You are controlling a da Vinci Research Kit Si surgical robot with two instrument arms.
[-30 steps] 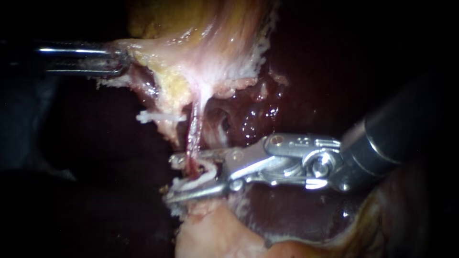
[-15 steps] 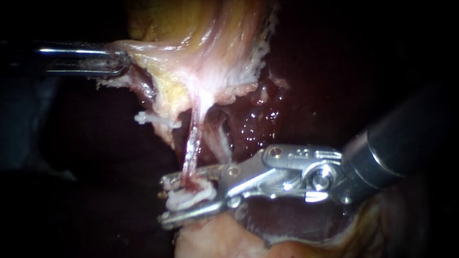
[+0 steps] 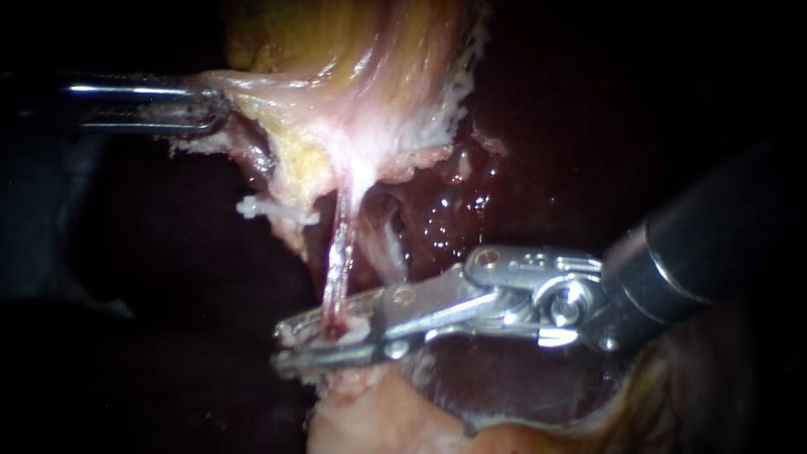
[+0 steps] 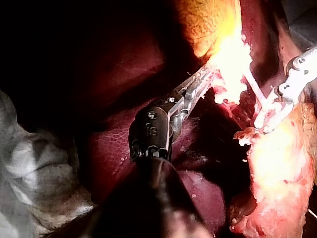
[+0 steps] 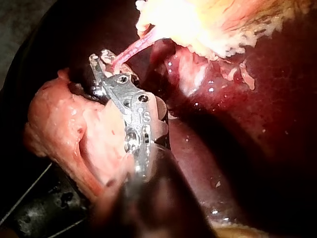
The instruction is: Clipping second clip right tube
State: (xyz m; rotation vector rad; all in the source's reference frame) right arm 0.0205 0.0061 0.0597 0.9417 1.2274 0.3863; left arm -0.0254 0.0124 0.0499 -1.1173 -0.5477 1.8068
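Squeezed closer than half a second ago, jaws of the right instrument (image 3: 282, 346) pinch a white clip (image 3: 357, 322) around the reddish tube (image 3: 339, 252) near its lower end, so closure looks nearly done and release remains.

Open room lies left of the tube (image 3: 340, 252), bounded far by the left instrument (image 3: 214, 109) gripping the gallbladder (image 3: 336, 50), near by the right instrument (image 3: 282, 346) clamped on the tube; a white clip (image 3: 273, 208) juts in.

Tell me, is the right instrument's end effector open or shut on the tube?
Shut on the tube: both halves of the right instrument's end effector press the thin pink tube from two sides, with almost no gap.
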